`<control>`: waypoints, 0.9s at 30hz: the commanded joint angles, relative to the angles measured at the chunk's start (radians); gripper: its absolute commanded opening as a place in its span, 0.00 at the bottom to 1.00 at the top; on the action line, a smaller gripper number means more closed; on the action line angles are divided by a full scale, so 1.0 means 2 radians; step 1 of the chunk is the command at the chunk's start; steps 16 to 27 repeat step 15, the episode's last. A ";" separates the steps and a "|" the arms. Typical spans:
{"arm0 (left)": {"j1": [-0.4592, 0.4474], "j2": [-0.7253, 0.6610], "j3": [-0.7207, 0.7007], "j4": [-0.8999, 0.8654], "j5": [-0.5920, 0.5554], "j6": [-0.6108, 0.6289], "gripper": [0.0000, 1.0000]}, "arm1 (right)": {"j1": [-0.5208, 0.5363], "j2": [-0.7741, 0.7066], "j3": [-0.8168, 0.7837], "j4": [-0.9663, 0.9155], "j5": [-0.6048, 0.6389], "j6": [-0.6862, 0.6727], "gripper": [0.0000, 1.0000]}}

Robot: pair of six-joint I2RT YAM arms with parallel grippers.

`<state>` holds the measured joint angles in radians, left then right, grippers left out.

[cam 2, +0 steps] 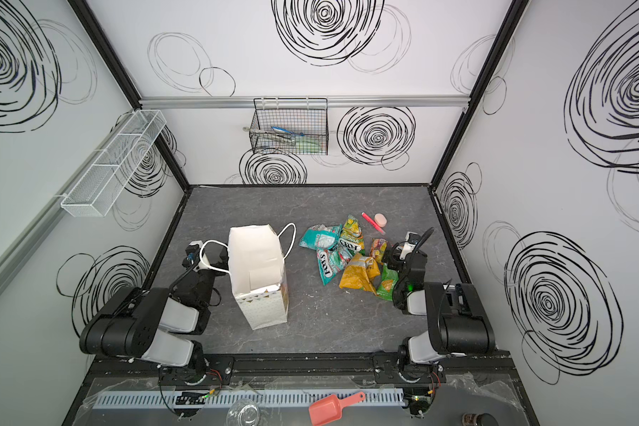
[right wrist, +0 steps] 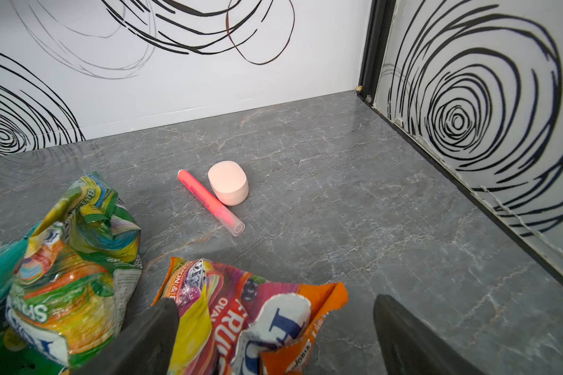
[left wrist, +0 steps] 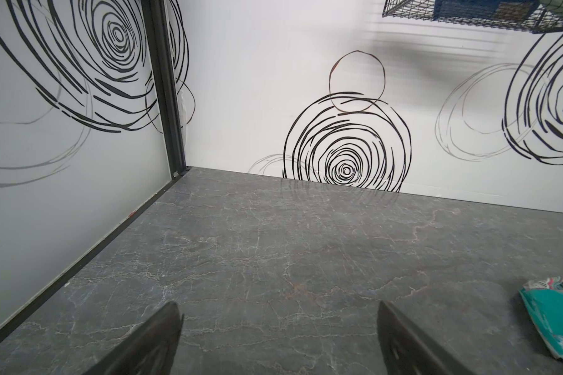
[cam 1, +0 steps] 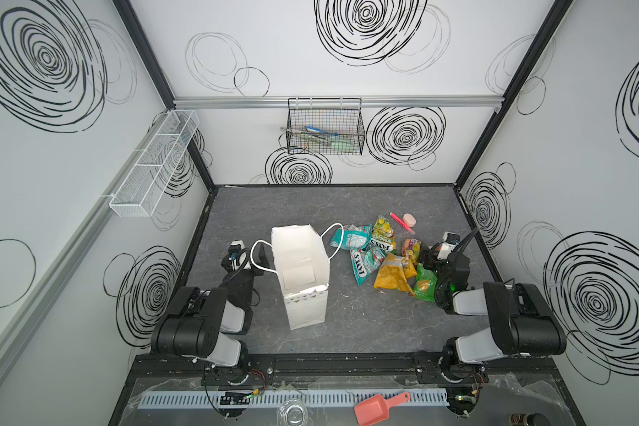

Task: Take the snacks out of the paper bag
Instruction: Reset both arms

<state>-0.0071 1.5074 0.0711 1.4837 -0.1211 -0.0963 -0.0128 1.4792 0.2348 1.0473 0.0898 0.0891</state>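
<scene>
Teal snack [left wrist: 548, 319] partly out of frame

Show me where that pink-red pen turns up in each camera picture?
Top view: the pen lies right of centre, just behind the snacks.
Top view: the pen is in the same spot, right of centre.
Left wrist view: not in it.
Right wrist view: the pen lies flat near mid-picture, beyond the packets.
Shared landmark: the pink oval block right beside it.
</scene>
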 commanded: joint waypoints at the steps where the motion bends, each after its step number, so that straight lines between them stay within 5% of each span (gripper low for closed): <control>1: -0.005 -0.002 0.015 0.030 -0.002 0.013 0.96 | 0.002 -0.006 0.007 0.027 0.003 0.002 0.97; 6: -0.019 -0.007 0.054 -0.050 0.008 0.035 0.96 | 0.003 -0.004 0.008 0.026 0.003 0.001 0.97; 27: -0.026 -0.006 0.056 -0.051 0.000 0.043 0.96 | 0.006 -0.005 0.007 0.028 0.008 -0.002 0.97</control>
